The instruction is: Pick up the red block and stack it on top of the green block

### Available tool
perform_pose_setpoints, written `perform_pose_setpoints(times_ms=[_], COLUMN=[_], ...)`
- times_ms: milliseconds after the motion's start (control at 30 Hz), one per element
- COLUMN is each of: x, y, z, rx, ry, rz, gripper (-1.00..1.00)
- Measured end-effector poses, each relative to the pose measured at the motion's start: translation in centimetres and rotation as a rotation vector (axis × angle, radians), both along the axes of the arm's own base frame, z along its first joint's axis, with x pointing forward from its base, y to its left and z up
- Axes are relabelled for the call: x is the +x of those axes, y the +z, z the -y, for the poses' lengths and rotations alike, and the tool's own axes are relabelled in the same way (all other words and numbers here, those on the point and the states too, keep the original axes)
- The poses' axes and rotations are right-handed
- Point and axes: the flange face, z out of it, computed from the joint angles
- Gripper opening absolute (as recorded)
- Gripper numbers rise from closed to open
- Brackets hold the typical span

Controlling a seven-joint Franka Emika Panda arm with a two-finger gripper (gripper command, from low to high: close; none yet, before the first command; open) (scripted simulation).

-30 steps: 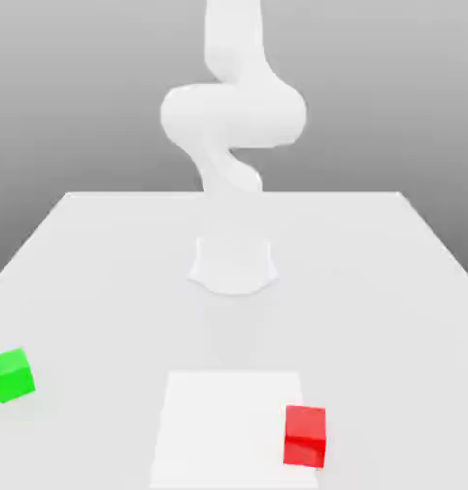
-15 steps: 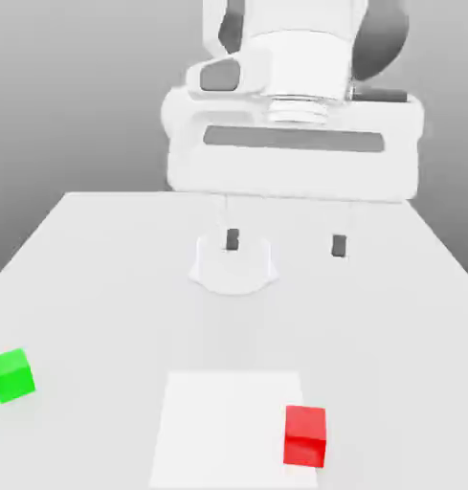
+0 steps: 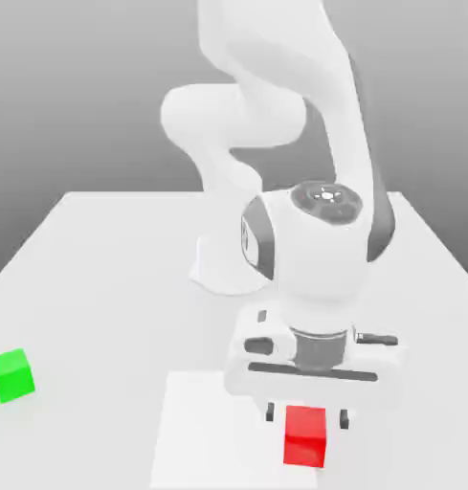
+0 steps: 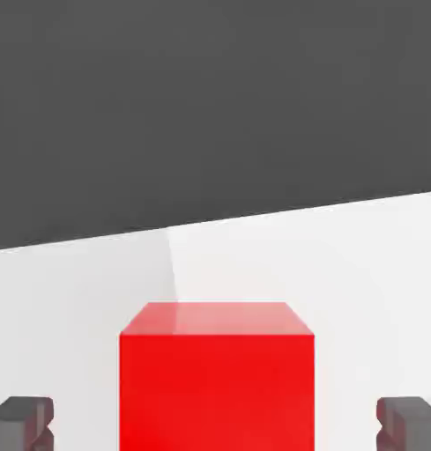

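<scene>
The red block [image 3: 305, 435] sits on the table near the front, at the right corner of a lighter square patch [image 3: 204, 431]. My gripper [image 3: 306, 415] hangs directly over it, open, with one dark fingertip [image 3: 270, 412] on each side of the block's far edge. In the hand view the red block [image 4: 217, 374] fills the space between the two fingertips [image 4: 22, 421], with a gap on either side. The green block [image 3: 11, 375] rests far off at the exterior view's left edge.
The white table [image 3: 103, 278] carries the arm's round base [image 3: 218, 268] at its middle back. The arm's body rises over the centre and leans toward the front.
The arm has swung forward and down from the table's middle to the red block, so the open fingers now straddle it. Both blocks stay where they were.
</scene>
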Motion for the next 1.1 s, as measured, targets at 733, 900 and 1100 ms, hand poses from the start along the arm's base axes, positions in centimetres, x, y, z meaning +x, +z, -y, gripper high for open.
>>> perform_pose_setpoints(times_ms=[733,900,1100], x=[-3.3,-11.9,-12.6], y=[7.9,7.6,3.3], z=[27.4,41.3,42.2], rx=[-0.011,-0.001,0.000], ry=[-0.541,-0.859,-0.880], rz=[-0.006,-0.001,-0.001], gripper=[-1.00,-1.00,1.00])
